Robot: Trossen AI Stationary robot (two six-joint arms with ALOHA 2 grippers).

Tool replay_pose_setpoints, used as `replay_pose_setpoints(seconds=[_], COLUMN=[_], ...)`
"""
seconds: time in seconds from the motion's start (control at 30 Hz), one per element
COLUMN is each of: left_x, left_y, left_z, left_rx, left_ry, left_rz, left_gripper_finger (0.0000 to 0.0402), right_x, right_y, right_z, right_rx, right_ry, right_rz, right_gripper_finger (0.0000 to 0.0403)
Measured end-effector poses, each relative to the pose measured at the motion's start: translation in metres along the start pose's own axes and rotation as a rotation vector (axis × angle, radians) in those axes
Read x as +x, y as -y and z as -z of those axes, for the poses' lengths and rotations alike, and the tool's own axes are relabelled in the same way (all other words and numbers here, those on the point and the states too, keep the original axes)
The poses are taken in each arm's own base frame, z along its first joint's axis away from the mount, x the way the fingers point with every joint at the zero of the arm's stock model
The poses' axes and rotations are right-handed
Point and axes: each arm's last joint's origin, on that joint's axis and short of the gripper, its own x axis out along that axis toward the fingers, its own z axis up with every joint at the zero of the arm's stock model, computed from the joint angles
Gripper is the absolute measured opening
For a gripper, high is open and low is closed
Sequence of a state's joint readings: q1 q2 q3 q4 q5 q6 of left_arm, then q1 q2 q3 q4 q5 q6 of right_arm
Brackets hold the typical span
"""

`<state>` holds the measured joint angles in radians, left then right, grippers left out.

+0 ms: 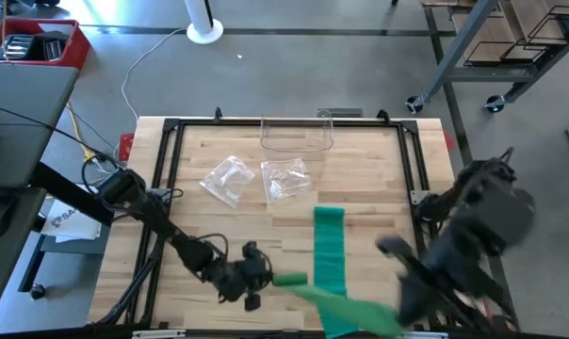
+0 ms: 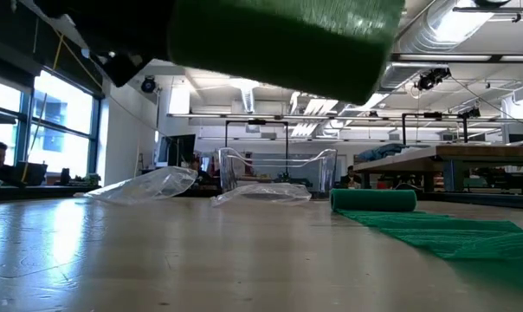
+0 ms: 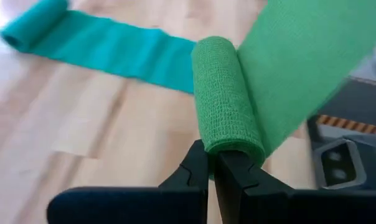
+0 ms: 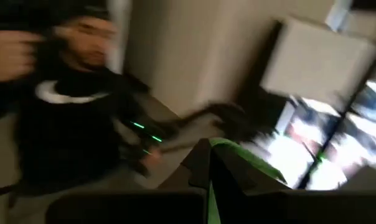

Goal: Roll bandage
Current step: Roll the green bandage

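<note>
The left gripper (image 3: 211, 163) is clamped on the end of the green bandage roll (image 3: 224, 99) (long axis pointing straight away from its fingers), while the right gripper (image 1: 390, 247) pinches the strip's loose tail (image 1: 355, 309) high above the table.

Bandage (image 1: 329, 247) before plastic container (image 1: 297, 137)

The bandage (image 1: 330, 252) is green, with a fine woven mesh texture on its rolled end (image 3: 225, 102); in the left wrist view the flat strip looks more teal. The counter (image 1: 379, 179) is pale wood in plank-like strips with a black frame. Two bags (image 1: 226, 179) and a bin (image 1: 297, 135) are clear. Both grippers (image 1: 256, 278) (image 1: 390, 247) are black. A red crate (image 1: 73, 52) stands on the grey floor (image 1: 313, 75).
</note>
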<state>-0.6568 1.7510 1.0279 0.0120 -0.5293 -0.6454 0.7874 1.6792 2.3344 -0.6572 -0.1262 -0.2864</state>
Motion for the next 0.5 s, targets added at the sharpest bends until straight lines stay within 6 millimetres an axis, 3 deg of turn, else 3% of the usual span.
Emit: replay_pose_setpoints(seconds=[0.27, 0.5], left_x=[0.009, -0.001], left_y=[-0.023, -0.033], left_z=[-0.019, -0.036], left_rx=[-0.027, -0.060], left_ry=[0.013, 0.131], left_rz=[-0.050, -0.184], left_gripper_finger=[0.0001, 0.0001], right_x=[0.054, 0.111], right_y=[-0.062, -0.107], right_z=[0.003, 0.043], right_rx=[-0.170, -0.111], right_ry=[0.145, 0.012], right_rz=[-0.227, -0.260], right_gripper_finger=[0.0000, 0.0000])
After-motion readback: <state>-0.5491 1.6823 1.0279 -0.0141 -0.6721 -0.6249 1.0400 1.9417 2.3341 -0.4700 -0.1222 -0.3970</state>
